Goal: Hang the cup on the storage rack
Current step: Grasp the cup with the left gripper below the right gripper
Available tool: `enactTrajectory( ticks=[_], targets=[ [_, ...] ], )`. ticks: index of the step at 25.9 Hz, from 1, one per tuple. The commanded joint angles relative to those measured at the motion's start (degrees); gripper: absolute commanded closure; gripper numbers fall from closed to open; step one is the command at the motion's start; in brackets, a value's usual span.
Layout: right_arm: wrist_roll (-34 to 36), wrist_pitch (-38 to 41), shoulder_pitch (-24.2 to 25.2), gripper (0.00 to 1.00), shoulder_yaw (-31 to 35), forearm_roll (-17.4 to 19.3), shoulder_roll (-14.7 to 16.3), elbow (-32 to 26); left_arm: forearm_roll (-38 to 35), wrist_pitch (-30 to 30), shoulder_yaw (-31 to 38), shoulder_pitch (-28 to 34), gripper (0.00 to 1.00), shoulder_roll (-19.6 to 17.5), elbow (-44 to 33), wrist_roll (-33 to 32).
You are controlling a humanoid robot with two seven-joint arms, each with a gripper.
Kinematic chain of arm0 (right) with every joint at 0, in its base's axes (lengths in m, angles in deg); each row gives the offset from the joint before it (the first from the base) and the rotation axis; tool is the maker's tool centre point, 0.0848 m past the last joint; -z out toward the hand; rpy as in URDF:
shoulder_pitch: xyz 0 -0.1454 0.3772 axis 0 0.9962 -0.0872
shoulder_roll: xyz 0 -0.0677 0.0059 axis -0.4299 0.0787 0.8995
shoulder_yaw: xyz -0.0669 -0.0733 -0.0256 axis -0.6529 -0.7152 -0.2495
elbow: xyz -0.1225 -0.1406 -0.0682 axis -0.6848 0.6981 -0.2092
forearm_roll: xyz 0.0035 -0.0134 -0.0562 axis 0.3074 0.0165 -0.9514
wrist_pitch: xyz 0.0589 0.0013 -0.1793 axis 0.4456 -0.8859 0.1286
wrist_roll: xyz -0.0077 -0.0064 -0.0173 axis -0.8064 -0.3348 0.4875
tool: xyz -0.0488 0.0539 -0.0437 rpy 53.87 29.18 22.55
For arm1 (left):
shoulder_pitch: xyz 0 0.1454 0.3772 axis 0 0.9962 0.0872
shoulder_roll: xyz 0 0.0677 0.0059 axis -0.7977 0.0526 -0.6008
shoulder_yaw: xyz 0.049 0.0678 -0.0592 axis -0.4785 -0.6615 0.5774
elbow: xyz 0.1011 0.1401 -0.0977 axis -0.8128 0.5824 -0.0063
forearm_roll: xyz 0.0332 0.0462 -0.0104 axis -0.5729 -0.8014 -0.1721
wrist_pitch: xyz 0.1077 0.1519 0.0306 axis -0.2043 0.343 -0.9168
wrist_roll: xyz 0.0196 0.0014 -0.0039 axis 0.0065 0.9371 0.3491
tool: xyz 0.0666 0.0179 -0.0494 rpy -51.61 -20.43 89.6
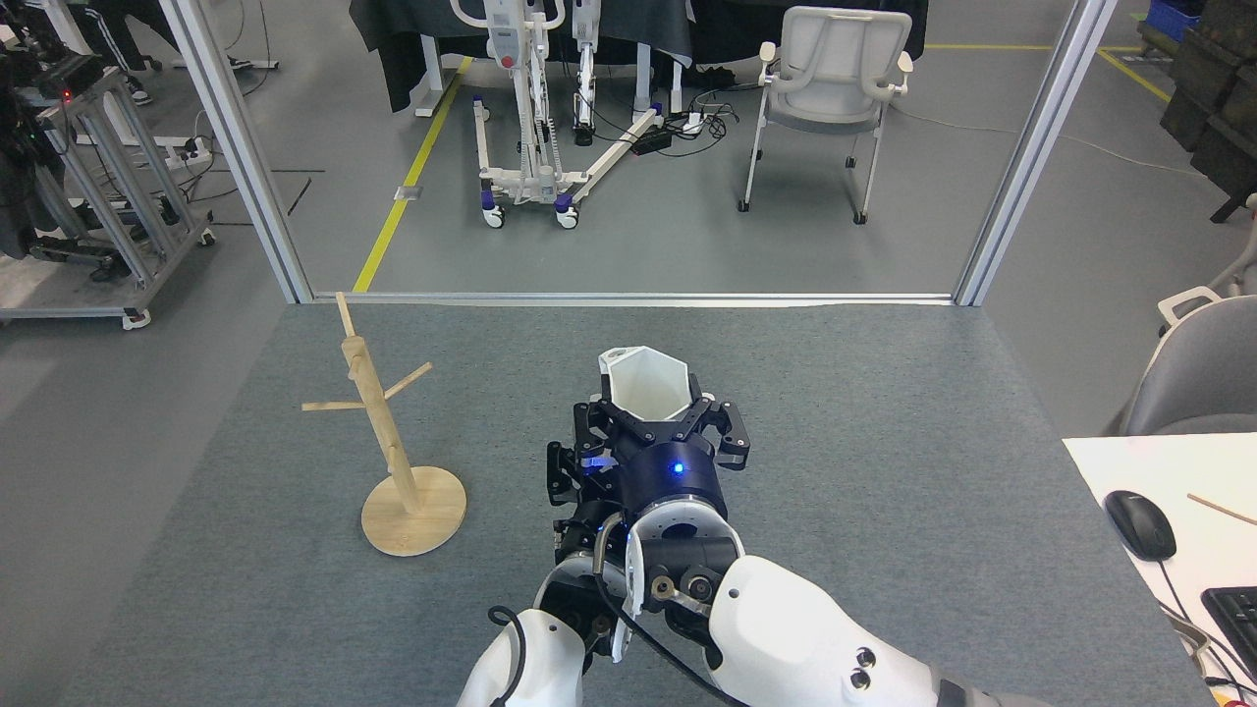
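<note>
One white cup (pixel 645 383) with a six-sided rim is held upright and open-mouthed above the middle of a grey carpeted table (pixel 864 511), its small tab handle pointing to the left. The right gripper (pixel 648 424) has its black fingers closed against the cup's lower body from both sides, clamping it. Just to the left of that gripper and slightly nearer the robot is the left gripper (pixel 570 469), dark and partly hidden behind the right arm, with its fingers wide apart. Well apart to the left stands the storage rack (pixel 388 442), a light wooden post leaning slightly on a round disc base, with thin pegs angled outward and nothing hanging on them.
</note>
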Motion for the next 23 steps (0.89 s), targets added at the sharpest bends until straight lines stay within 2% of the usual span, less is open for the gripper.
enactTrajectory(
  ticks=[1,9,11,13,17,23],
  targets=[
    [-0.9,0.57,0.13,1.0,-0.01,0.04,0.0,0.2,0.89,-1.02,0.05,-0.44,0.13,0.01,0.44,0.69],
    [-0.82,0.66,0.22,0.98,-0.01,0.04,0.09,0.46,1.68,-1.19,-0.04,-0.44,0.46,-0.08,0.7,0.6],
    [-0.82,0.66,0.31,0.73,-0.01,0.13,0.09,0.64,1.68,-1.19,-0.21,-0.44,0.56,-0.08,0.61,0.6],
    [-0.64,0.48,0.4,0.58,-0.01,0.13,0.09,0.73,1.68,-1.19,-0.3,-0.44,0.62,-0.08,0.44,0.51],
    [-0.46,0.48,0.83,0.34,-0.01,0.04,0.09,0.73,1.68,-1.19,-0.48,-0.27,0.65,-0.17,0.26,0.43],
    [-0.46,0.48,1.27,0.32,-0.01,0.04,0.26,0.73,1.68,-1.02,-0.48,-0.09,0.65,-0.17,0.17,0.25]
  ],
)
